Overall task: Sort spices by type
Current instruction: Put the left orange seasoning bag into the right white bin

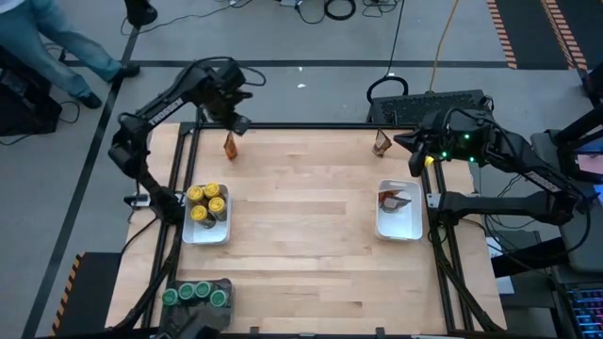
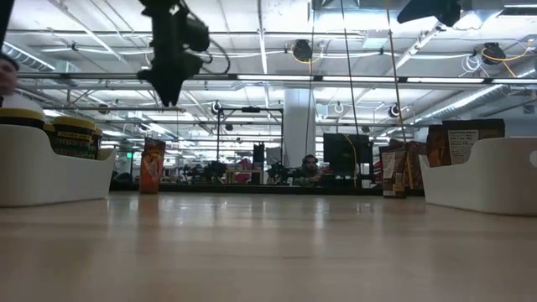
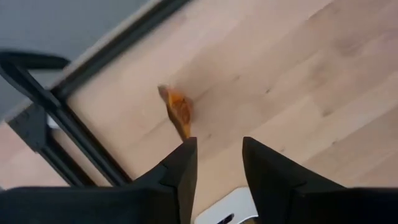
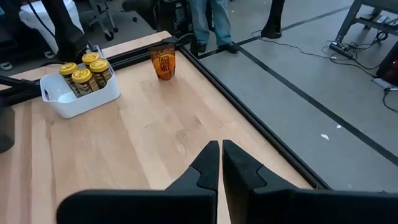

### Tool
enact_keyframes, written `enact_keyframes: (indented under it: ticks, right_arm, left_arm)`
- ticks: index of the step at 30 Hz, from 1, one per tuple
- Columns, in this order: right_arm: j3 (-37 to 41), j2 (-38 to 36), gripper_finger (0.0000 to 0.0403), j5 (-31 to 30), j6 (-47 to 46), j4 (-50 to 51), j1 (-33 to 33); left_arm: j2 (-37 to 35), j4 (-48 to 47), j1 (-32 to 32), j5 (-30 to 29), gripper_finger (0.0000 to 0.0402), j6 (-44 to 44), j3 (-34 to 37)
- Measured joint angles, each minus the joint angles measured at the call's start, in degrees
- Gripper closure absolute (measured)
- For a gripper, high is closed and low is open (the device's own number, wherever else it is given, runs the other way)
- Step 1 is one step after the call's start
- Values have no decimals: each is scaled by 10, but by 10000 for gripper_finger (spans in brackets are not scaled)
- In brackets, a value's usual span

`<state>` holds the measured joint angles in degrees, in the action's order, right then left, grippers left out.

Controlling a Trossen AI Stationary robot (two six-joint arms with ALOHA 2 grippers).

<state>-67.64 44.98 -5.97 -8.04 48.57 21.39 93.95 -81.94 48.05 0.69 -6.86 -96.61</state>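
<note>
High view: upright packet [image 1: 230,146] under left pincer [image 1: 239,123]

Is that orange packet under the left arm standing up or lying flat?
Standing upright. The packet rises on its edge from the table in the low view, with the left gripper above it.

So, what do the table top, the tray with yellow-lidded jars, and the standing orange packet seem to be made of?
Table top: pale wood with visible plank seams and grain, matte.
Tray: probably white plastic, smooth with rounded corners.
Orange packet: likely printed paper or foil, thin, creased; cannot tell which.
</note>
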Motion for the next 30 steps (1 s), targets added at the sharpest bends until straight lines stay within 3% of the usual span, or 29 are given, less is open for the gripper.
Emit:
enact_keyframes:
  ticks: [7,15,21,30]
  right_arm:
    - [0,15,403,0,8,-4,0]
    - [0,43,403,1,13,-3,0]
    - [0,54,403,3,13,-3,0]
    - [0,55,403,3,13,-3,0]
  left_arm:
    - [-9,22,23,2,200,-32,95]
    - [-9,82,22,-16,119,-32,130]
    - [-9,126,22,-25,107,-34,152]
    - [-9,200,22,-45,107,-49,252]
